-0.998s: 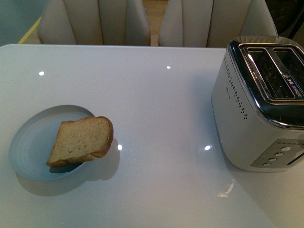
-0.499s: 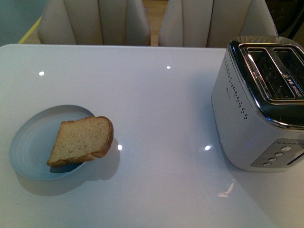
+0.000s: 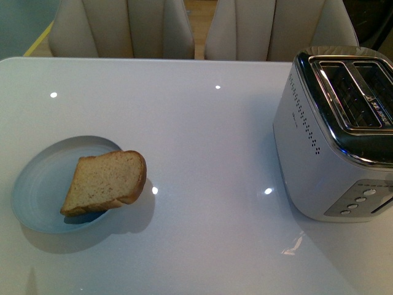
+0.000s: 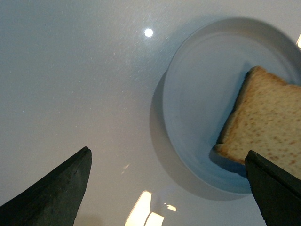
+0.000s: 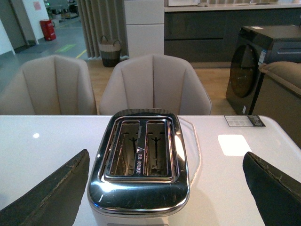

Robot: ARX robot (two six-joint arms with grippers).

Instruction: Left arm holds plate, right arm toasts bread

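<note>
A slice of tan bread (image 3: 105, 182) lies tilted on the right side of the pale blue plate (image 3: 37, 184), overhanging its rim. Neither arm shows in the front view. In the left wrist view, my left gripper (image 4: 168, 153) hovers open above the table beside the plate (image 4: 202, 94). Its dark fingers (image 4: 56, 193) stand wide apart, and one is close to the bread (image 4: 268, 127). In the right wrist view, my right gripper (image 5: 166, 153) is open above the silver toaster (image 5: 141, 160), holding nothing.
The two-slot toaster (image 3: 331, 141) stands at the table's right, both slots empty, its buttons on the near end. Beige chairs (image 3: 123, 27) line the far edge of the white glossy table (image 3: 209, 135). A dark appliance (image 5: 258, 66) stands beyond.
</note>
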